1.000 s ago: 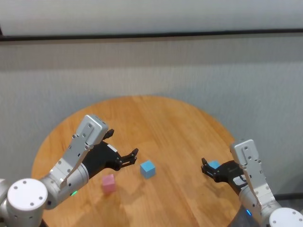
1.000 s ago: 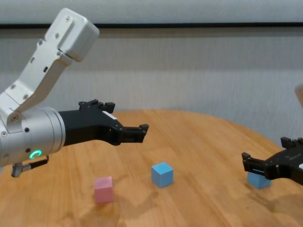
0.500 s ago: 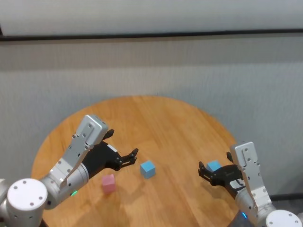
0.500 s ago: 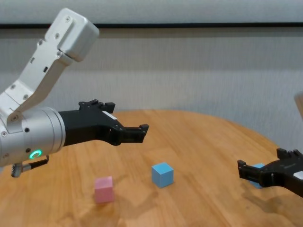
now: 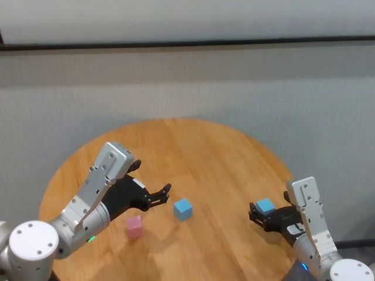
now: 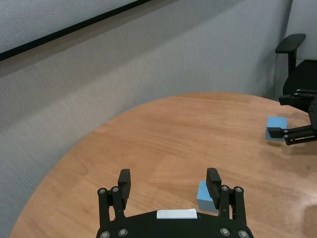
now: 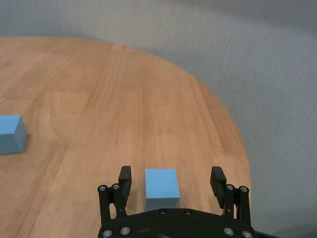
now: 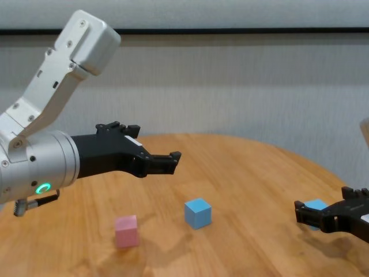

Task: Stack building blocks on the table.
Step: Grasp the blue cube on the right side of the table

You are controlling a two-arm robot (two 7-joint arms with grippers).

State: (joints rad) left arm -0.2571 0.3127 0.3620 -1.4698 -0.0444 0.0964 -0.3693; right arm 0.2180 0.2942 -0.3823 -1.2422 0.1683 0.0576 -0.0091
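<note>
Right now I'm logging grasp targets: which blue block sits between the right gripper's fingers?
The light blue block near the table edge; the right gripper brackets it, open.

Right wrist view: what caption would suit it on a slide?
Right claw open around a light blue block near the round wooden table's edge, another blue block farther off.

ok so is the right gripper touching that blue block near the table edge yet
Apart. The right wrist view shows the right gripper open around the light blue block, with bare table visible between the block and each finger.
</note>
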